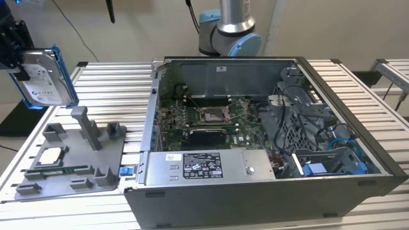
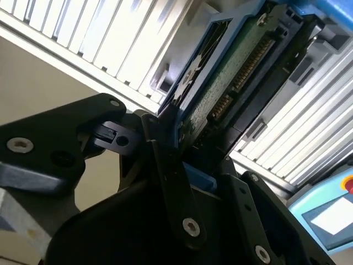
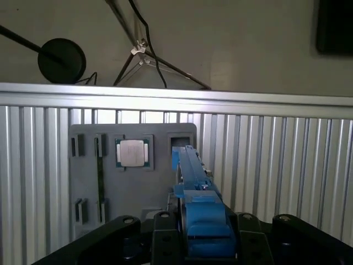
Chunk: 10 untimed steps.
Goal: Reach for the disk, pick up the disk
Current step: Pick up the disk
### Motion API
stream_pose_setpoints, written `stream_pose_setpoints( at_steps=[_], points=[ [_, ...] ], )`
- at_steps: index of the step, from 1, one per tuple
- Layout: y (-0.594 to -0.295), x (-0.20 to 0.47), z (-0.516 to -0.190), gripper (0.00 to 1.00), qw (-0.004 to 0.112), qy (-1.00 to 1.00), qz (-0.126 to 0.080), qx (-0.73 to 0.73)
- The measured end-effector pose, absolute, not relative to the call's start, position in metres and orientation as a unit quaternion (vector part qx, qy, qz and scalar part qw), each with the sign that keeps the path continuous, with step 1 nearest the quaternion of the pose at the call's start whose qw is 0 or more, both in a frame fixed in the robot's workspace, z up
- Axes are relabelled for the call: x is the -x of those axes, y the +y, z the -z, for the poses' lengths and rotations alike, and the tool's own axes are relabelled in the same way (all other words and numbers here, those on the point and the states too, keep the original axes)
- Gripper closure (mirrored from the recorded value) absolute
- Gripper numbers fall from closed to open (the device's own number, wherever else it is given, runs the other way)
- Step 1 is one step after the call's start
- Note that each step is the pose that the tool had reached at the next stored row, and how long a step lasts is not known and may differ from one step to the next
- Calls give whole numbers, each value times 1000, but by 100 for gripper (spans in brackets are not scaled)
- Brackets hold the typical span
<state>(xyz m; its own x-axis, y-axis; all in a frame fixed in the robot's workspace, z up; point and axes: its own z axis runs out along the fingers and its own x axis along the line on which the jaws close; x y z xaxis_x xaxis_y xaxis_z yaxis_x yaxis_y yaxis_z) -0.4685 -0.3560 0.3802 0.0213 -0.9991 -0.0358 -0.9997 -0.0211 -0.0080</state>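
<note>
The disk (image 1: 43, 79) hangs in the air at the exterior view's far left, upright, its white-labelled silver face and blue side rails showing, well above the slatted table. My black gripper (image 1: 20, 72) is shut on its edge. In the second wrist view the disk (image 2: 237, 72) shows its green circuit board between blue rails, with my gripper (image 2: 187, 149) clamped on its near end. The first wrist view has the disk (image 3: 193, 171) edge-on, running out from my gripper (image 3: 201, 221).
A grey fixture tray (image 1: 70, 163) with upright posts lies below the disk, holding a small square chip (image 1: 51, 155). An open computer case (image 1: 268, 143) fills the table's (image 1: 115, 81) middle and right. The arm's base (image 1: 230, 28) stands behind the case.
</note>
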Motion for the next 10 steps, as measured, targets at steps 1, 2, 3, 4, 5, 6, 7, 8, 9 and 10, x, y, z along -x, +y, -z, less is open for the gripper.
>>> stream_pose_setpoints(
  at_steps=[1, 2, 3, 4, 5, 6, 7, 8, 9, 10],
  points=[
    [-356, 469, -381, 100, 15, 699, -10, 714],
    [-356, 468, -383, 100, 15, 699, -10, 714],
    [-356, 469, -385, 100, 15, 699, -10, 714],
    [-356, 469, -387, 100, 15, 699, -10, 714],
    [-356, 468, -390, 100, 15, 699, -10, 714],
    [-356, 469, -392, 100, 15, 699, -10, 714],
    [-356, 468, -395, 100, 15, 699, -10, 714],
    [-356, 469, -397, 100, 15, 699, -10, 714],
    [-356, 469, -400, 100, 15, 699, -10, 714],
    [-356, 469, -403, 100, 15, 699, -10, 714]
  ],
)
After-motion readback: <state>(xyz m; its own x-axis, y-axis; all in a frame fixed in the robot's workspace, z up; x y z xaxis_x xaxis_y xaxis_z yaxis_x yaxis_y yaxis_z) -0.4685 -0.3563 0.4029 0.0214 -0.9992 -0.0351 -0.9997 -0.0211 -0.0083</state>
